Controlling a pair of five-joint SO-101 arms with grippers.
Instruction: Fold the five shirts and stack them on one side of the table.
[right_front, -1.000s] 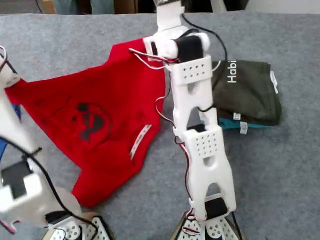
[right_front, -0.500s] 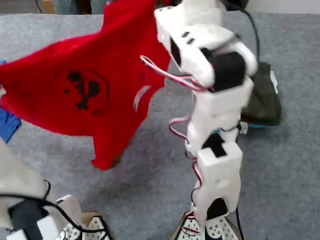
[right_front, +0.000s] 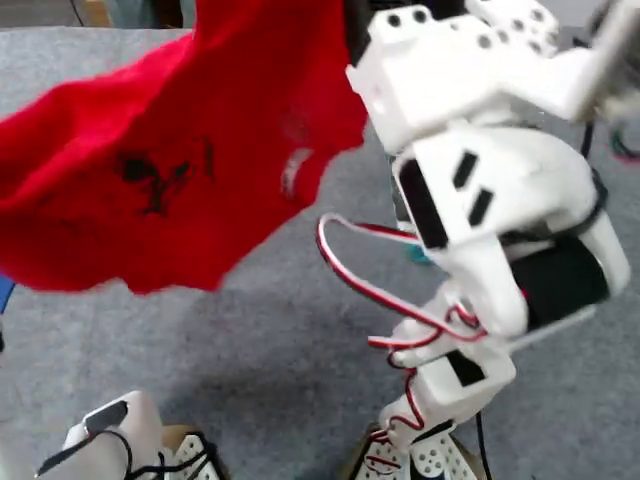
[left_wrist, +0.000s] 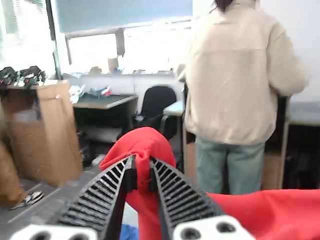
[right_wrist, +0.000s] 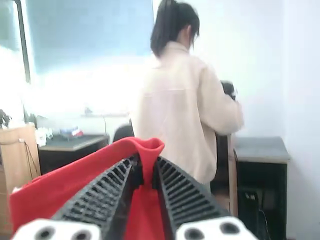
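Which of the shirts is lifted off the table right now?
The red shirt, held up by the left claw and the right claw. The blue shirt and the teal shirt, each showing just a sliver, lie on the table.

An arm (right_front: 490, 190) is built of chunky white plastic shells, dotted with rows of small round holes and two dark slanted slots, with a black motor block (right_front: 560, 280) set into its side. Thin red, white and black cables (right_front: 330, 255) loop along it. The left gripper (left_wrist: 141, 167) and right gripper (right_wrist: 146, 167) each have black, ribbed, tapering fingers (left_wrist: 100, 200) on a white base (left_wrist: 200, 232) with dark round screw holes.
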